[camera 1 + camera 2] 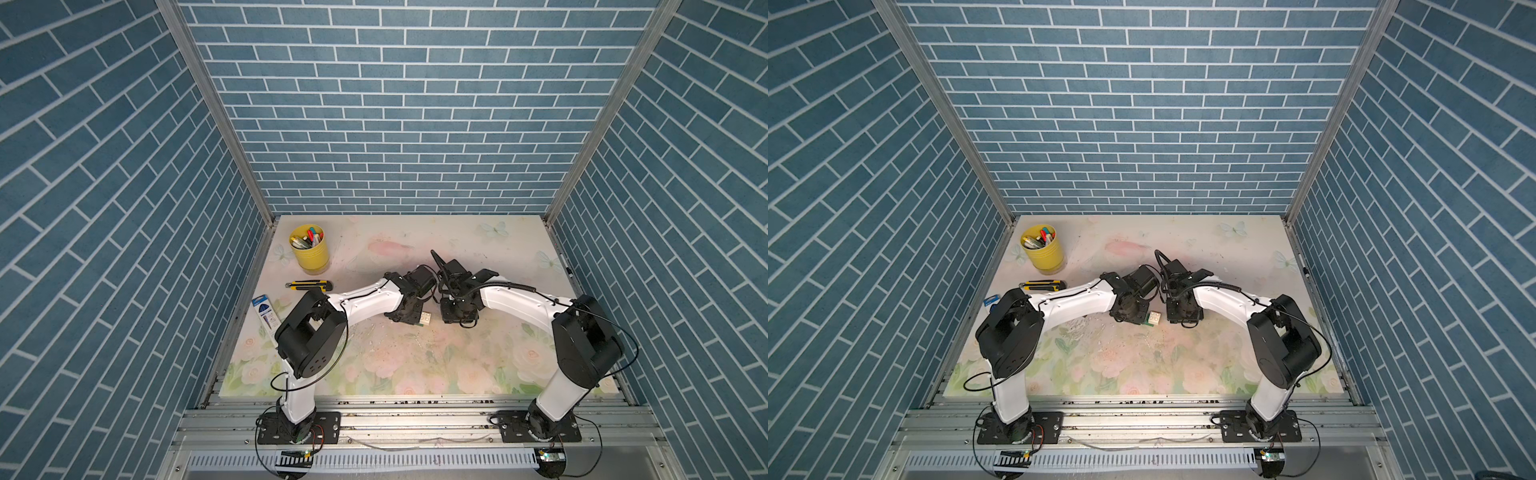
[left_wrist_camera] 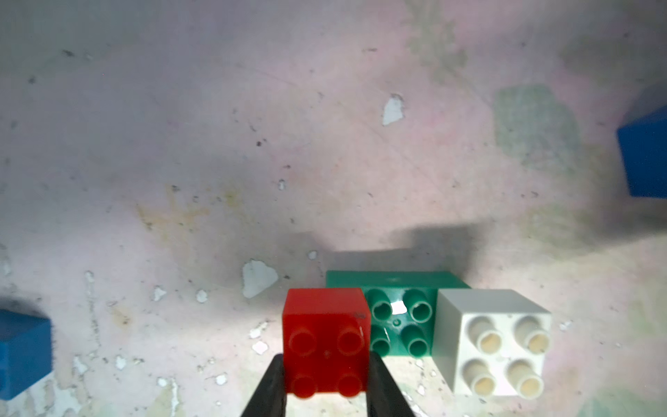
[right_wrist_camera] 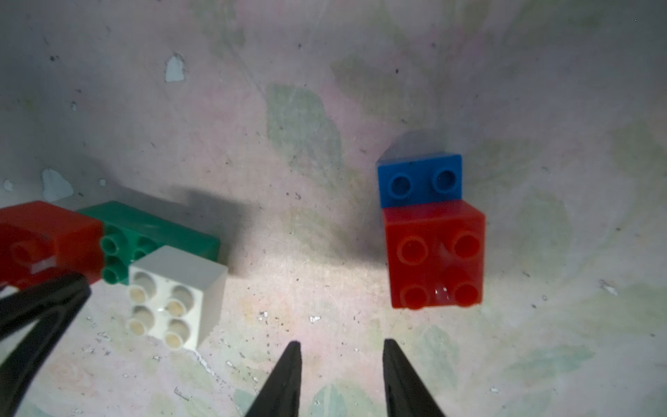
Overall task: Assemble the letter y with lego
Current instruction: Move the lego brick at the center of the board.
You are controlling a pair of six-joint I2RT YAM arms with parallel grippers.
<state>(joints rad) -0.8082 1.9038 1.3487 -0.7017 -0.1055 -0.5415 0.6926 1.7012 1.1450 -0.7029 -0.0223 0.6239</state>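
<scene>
Clamped by left fingers (image 2: 267,393): red brick (image 2: 326,343), set on green brick (image 2: 400,325) opposite white brick (image 2: 494,343), mid-bench (image 1: 415,365). Parted narrowly, empty: right fingers (image 3: 285,382), near second red brick (image 3: 435,252) overlapping blue brick (image 3: 420,180). Blue packet (image 1: 264,311) at bench edge, print too small to read.

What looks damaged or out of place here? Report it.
The floral table cover is damaged: its print has flaked off in white patches and smaller flecks, most thickly near the lone blue brick on the left. Nothing else stands out, and nothing is spilled.
</scene>
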